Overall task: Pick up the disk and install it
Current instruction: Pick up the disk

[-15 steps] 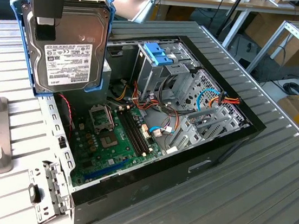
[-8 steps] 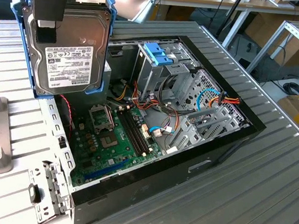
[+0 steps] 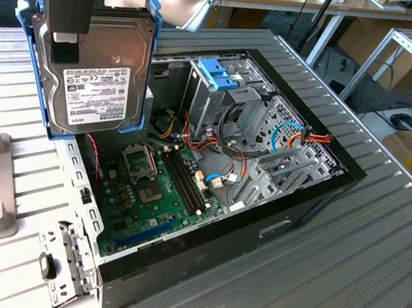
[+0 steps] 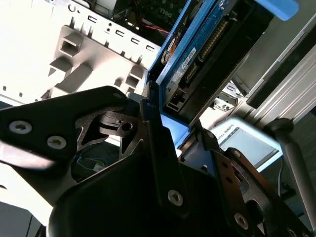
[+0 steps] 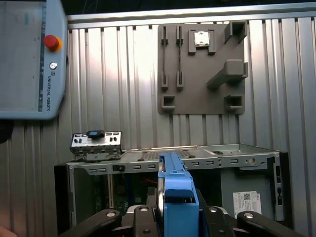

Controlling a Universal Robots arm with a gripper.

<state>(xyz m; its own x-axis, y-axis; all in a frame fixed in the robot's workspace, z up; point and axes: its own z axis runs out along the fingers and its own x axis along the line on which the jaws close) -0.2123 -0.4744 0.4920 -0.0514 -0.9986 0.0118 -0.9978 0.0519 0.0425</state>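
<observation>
Disk (image 3: 95, 73): held clear of the worktop (image 3: 339, 291), standing on edge with its labelled face toward the exterior camera and a light-blue frame along its sides. It hangs over the exterior view's left end of the open computer case (image 3: 297, 210).
Hand (image 3: 65, 43): clamped on the disk from above, with a black finger lying across the labelled face.
Step in hand: the pick-up looks done; the disk is carried, not yet seated.
Drive cage (image 3: 212, 102): bare metal inside the case, with a blue latch (image 3: 217, 76) on top, well apart from the disk.
Install calls for, as I judge: the blue frame lined up true with the cage's bay, and the loose cables (image 3: 192, 141) kept out of the path.
Writing: the disk has a white label with print and barcodes, and a white sticker (image 5: 247, 197) sits on the case wall; neither is read off.
Elsewhere on the worktop: a grey fixture plate (image 5: 202, 69).
</observation>
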